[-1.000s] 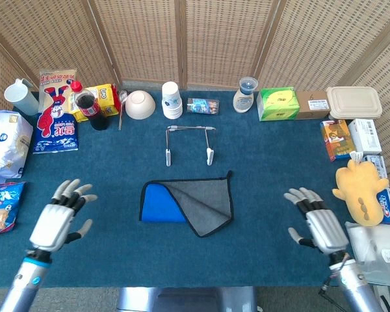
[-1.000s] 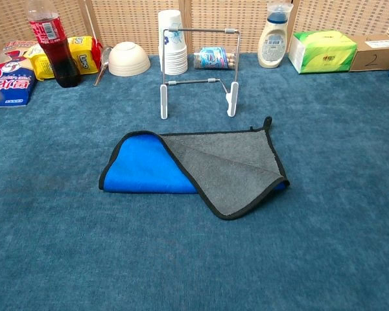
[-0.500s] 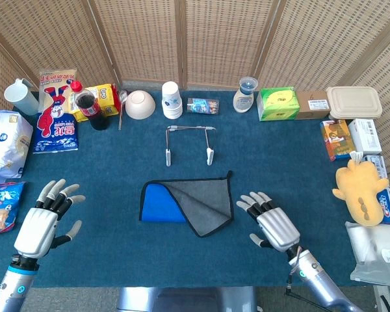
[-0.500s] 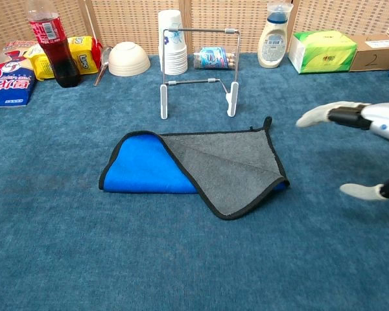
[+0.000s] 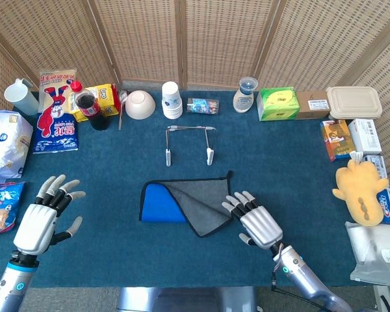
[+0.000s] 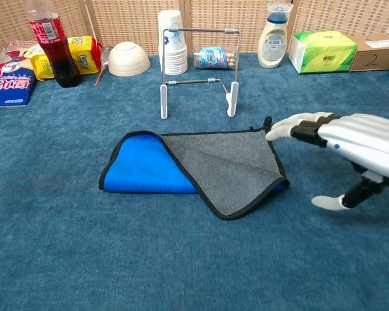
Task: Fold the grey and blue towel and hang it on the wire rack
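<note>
One towel (image 5: 186,207), grey folded partly over blue, lay flat mid-worktop (image 5: 279,162), in front of the one wire rack (image 5: 189,143). Two hands held nothing, fingers spread: the right hand (image 5: 255,219) just beside the towel's right edge, the left hand (image 5: 44,214) well apart.

The towel (image 6: 194,170) lies partly folded on the blue table (image 6: 84,259), grey flap turned over the blue side. The right hand (image 6: 350,146) hovers at its right edge, fingers spread and holding nothing; whether the fingertips touch the cloth is unclear. Behind stands the wire rack (image 6: 198,71).
</note>
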Available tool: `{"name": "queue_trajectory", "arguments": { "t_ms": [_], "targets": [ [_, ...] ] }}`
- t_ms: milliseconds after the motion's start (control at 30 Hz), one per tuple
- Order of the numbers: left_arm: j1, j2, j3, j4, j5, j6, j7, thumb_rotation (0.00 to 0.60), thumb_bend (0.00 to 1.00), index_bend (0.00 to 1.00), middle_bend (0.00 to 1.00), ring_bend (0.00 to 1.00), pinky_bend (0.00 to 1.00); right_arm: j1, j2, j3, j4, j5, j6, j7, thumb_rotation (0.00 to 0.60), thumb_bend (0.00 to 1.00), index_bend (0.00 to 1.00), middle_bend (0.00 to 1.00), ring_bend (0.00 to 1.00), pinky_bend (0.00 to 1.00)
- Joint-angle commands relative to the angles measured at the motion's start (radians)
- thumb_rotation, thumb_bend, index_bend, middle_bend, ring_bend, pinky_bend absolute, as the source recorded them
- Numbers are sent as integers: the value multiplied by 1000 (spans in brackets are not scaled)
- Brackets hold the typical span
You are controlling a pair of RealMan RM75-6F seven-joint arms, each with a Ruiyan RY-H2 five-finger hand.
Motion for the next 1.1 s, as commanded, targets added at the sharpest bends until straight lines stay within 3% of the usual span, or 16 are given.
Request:
{"name": "queue_trajectory", "arguments": {
  "t_ms": [33, 567, 1100],
  "targets": [
    [2, -3, -3, 2, 2, -5, -4, 600, 230, 289, 200, 1, 0, 17, -31, -6, 32, -5, -4, -29, 600, 235, 95, 73, 0, 0],
    [38, 10, -14, 16, 13, 9, -54, 600, 231, 283, 196, 1, 0, 84, -141, -14, 201, -77, 35, -38, 600, 222, 71, 61, 0, 0],
    [58, 16, -16, 33, 16, 5, -93, 600, 231, 281, 194, 0, 0, 117, -196, -20, 262, -70, 36, -14, 600, 218, 57, 55, 0, 0]
  ]
}}
